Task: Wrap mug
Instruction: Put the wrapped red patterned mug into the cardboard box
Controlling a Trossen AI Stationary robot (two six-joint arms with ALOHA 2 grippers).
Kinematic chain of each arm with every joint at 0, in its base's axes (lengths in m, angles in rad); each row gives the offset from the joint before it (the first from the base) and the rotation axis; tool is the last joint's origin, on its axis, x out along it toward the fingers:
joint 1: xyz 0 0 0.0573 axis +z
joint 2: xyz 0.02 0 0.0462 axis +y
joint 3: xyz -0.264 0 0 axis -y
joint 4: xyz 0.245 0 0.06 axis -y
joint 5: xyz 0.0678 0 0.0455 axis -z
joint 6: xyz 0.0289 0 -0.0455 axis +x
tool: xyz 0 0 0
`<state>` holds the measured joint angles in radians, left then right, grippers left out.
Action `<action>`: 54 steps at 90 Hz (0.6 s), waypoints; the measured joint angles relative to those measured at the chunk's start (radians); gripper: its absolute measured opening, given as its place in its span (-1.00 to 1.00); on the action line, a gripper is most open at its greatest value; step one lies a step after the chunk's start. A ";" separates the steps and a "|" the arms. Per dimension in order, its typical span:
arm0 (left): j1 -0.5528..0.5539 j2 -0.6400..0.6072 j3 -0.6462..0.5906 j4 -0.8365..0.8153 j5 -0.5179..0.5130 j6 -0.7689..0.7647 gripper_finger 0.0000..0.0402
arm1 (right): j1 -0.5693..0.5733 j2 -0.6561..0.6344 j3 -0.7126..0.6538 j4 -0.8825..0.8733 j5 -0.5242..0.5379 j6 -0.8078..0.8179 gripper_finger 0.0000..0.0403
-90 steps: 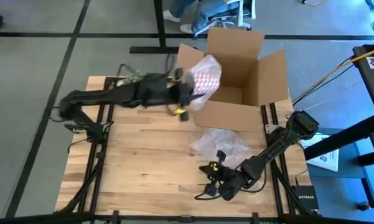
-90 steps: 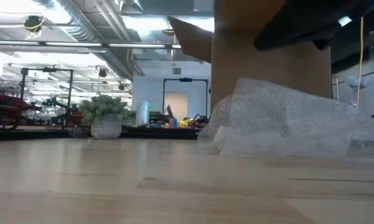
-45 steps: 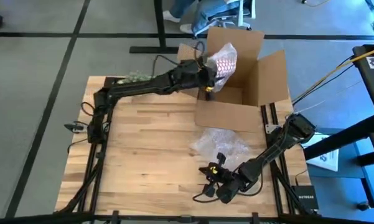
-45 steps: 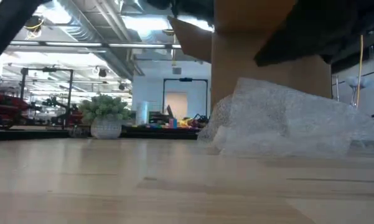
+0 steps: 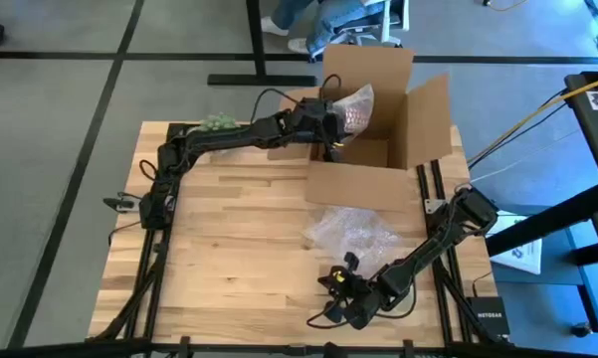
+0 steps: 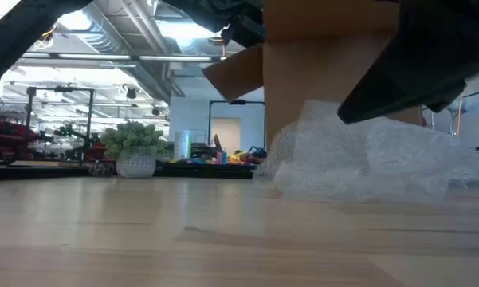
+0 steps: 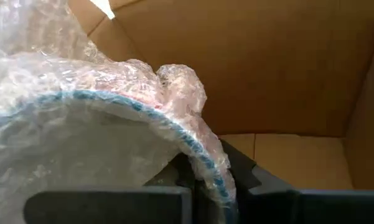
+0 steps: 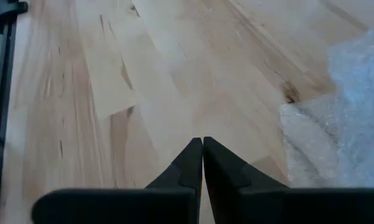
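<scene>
At the near edge of the surface [image 5: 229, 268], the right gripper [image 5: 330, 283] rests with fingers pressed together, empty, beside spare bubble wrap [image 5: 350, 231]. Farther off, the left gripper [image 5: 330, 117] clamps the wrapped mug [image 5: 353, 104] over the box [image 5: 358, 184]; lower it fully before releasing.

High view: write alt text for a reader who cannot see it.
The left gripper holds a bubble-wrapped mug over the open cardboard box at the far edge of the wooden table. A loose sheet of bubble wrap lies in front of the box, and the right gripper rests near the table's front edge.
</scene>
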<state>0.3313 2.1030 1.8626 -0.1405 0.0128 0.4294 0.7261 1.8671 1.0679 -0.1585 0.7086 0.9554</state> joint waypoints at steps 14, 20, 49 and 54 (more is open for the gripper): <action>0.000 0.001 -0.002 -0.012 0.008 -0.010 -0.82 | 0.000 0.000 0.000 0.000 0.001 -0.002 -1.00; 0.000 0.002 -0.002 -0.015 0.008 -0.012 -0.78 | 0.000 0.000 0.000 0.000 -0.001 -0.002 -1.00; 0.000 0.003 -0.004 -0.041 0.009 -0.024 -0.46 | 0.000 0.000 0.000 -0.001 -0.003 -0.003 -1.00; 0.000 0.003 -0.005 -0.041 0.009 -0.025 -0.40 | 0.000 0.000 0.000 -0.001 -0.002 -0.002 -1.00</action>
<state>0.3313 2.1059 1.8580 -0.1818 0.0223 0.4049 0.7261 1.8671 1.0679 -0.1593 0.7063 0.9531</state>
